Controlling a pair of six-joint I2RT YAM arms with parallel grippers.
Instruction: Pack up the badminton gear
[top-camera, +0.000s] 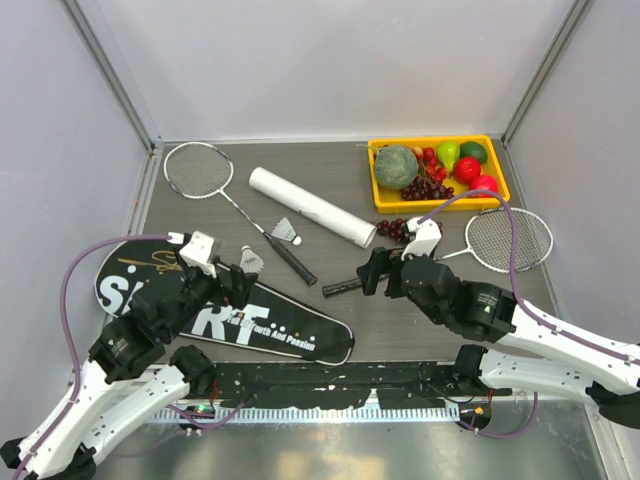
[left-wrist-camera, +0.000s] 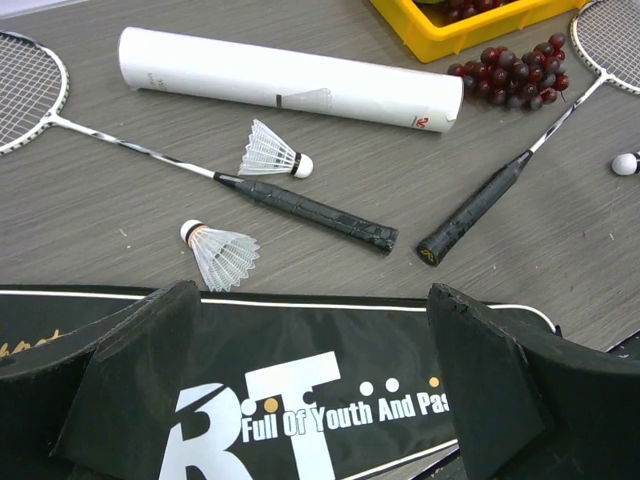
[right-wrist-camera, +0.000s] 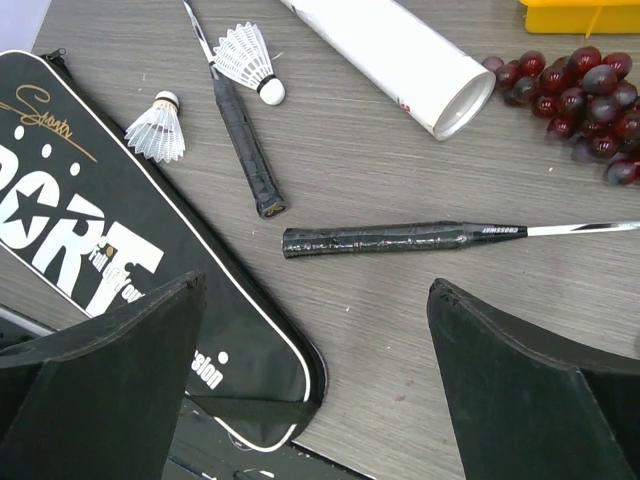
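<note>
With left pincer and right pincer released, centre your right squarely over the racket handle, seemingly just ahead.

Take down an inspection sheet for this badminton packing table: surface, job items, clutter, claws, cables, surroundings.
Surface: grey wood-grain table, no spills seen.
Job's things: bag flat at near left; left racket, right racket, tube, three shuttlecocks loose on the table.
Clutter: yellow tray of fruit far right; grape bunch by the tube's open end.
Claws: left claw open, empty, over the bag; right claw open, empty, by right racket's handle.
Cables: purple cables, one looped along each arm.
Surroundings: pale walls on three sides; nothing else seen.
</note>
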